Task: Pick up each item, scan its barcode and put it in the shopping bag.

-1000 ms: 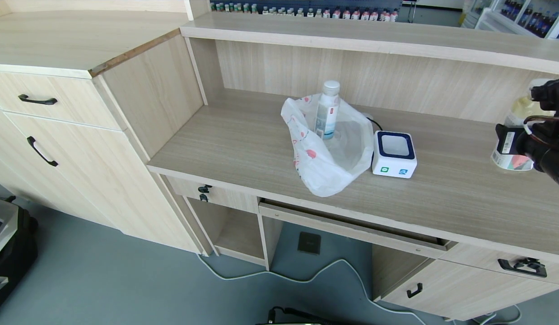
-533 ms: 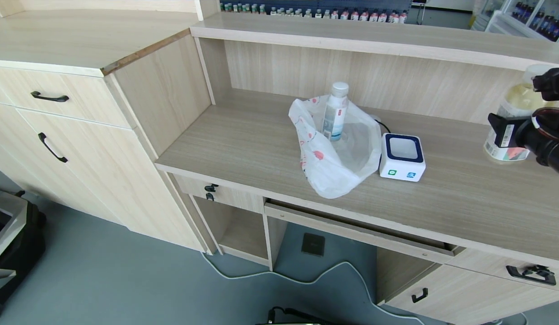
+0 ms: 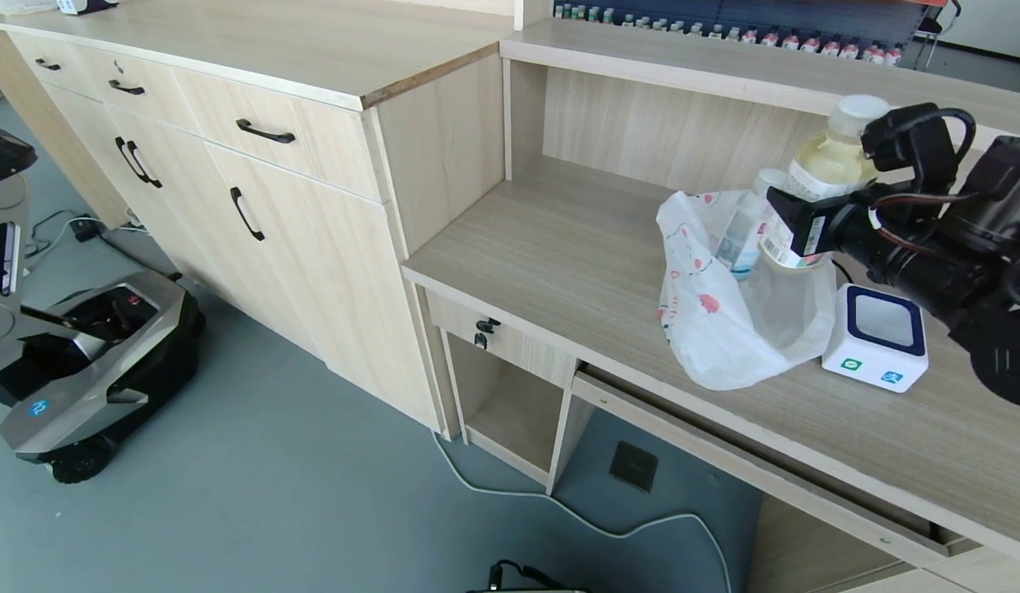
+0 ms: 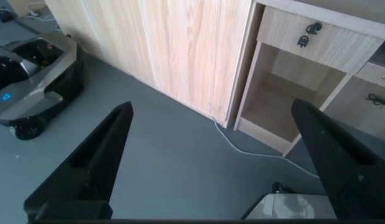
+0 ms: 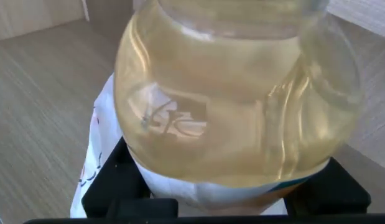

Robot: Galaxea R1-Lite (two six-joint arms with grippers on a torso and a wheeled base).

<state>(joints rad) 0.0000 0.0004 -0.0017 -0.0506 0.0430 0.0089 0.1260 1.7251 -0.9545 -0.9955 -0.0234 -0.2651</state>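
**Status**

1. The right hand pinches a bottle of pale yellow drink by its labelled lower part. The bottle is upright and off the desk.
2. The held bottle is above the open mouth of the white shopping bag, towards the side nearer the scanner. The right wrist view shows the bag directly beneath the bottle.
3. The bag stands on the desk. A second bottle, white with a blue label, is upright inside it.
4. The scanner, a white cube with a blue-rimmed top, sits on the desk just beside the bag.
5. The left hand is spread and carries nothing. It hangs low over the grey floor, in front of the cabinet and well apart from the desk items.

**Progress**

- One bottle is bagged.
- The yellow bottle appears to be at the bagging step. Whether its barcode has been read cannot be told.
- Remaining, by judgement: lower the bottle into the bag beside the first one, clear of the bag's rim, then release it.
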